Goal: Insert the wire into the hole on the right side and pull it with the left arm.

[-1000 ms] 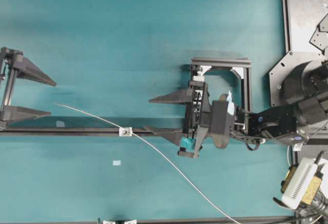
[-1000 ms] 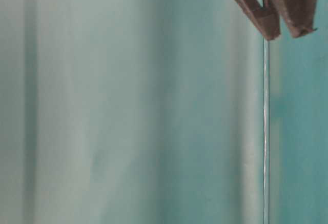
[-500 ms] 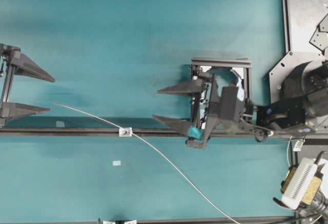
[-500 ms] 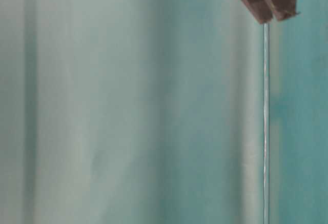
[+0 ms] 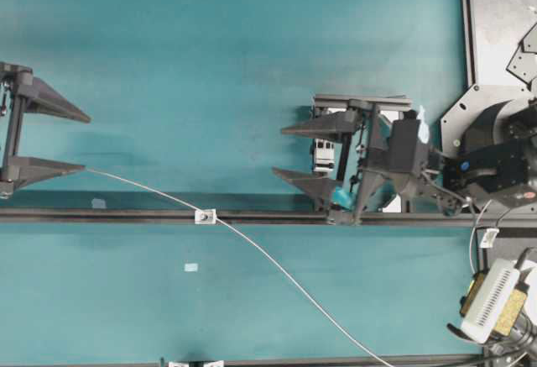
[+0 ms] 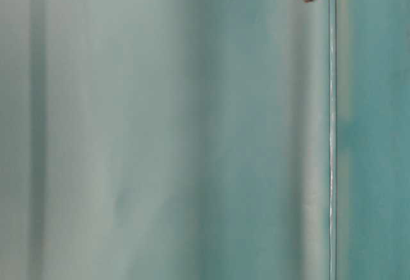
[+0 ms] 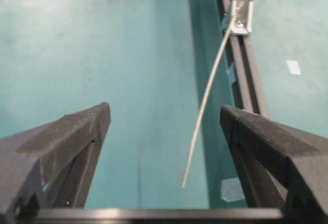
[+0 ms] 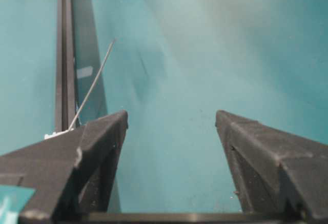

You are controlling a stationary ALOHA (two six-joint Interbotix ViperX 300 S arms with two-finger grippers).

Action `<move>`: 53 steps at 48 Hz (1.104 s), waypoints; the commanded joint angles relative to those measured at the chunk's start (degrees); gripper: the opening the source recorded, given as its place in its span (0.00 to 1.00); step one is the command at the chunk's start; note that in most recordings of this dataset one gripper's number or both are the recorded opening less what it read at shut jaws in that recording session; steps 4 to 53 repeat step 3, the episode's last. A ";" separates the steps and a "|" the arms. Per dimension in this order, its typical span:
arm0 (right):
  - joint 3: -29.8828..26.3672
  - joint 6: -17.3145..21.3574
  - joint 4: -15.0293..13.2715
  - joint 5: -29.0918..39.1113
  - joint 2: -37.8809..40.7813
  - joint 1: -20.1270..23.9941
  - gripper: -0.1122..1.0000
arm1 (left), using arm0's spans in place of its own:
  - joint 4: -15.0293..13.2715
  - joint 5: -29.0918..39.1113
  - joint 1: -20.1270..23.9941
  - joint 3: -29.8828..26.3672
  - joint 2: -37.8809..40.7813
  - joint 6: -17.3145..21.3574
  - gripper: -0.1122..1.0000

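The thin pale wire [image 5: 277, 264] runs from the table's bottom edge up and left through the hole of the small silver block [image 5: 205, 215] on the black rail. Its free end lies beside the lower finger of my left gripper [image 5: 86, 142]. That gripper is open at the far left. In the left wrist view the wire [image 7: 205, 98] ends loose between the spread fingers of the left gripper [image 7: 164, 108], nearer the right one, with the block [image 7: 242, 20] beyond. My right gripper [image 5: 278, 152] is open and holds nothing, well to the right of the block. Its wrist view shows the wire [image 8: 95, 83] far off to the left of the right gripper [image 8: 171, 114].
A black rail [image 5: 126, 215] crosses the teal table. An aluminium frame [image 5: 361, 100] stands behind the right gripper. A metal base plate [image 5: 499, 14] fills the right edge. A white finned device [image 5: 491, 300] sits at the bottom right. A small tape patch [image 5: 191, 267] lies below the rail.
My right gripper has drawn back to the right and a little up, away from the block. The left gripper's fingers have shifted slightly up. The wire has stayed in the block.
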 commanded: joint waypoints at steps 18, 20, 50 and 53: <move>0.79 0.09 0.00 -0.26 -2.64 -0.09 0.82 | 0.18 -0.35 0.79 -0.35 -0.53 0.09 0.82; 0.79 0.09 0.00 -0.26 -2.64 -0.09 0.82 | 0.18 -0.35 0.79 -0.35 -0.53 0.09 0.82; 0.79 0.09 0.00 -0.26 -2.64 -0.09 0.82 | 0.18 -0.35 0.79 -0.35 -0.53 0.09 0.82; 0.79 0.09 0.00 -0.26 -2.64 -0.09 0.82 | 0.18 -0.35 0.79 -0.35 -0.53 0.09 0.82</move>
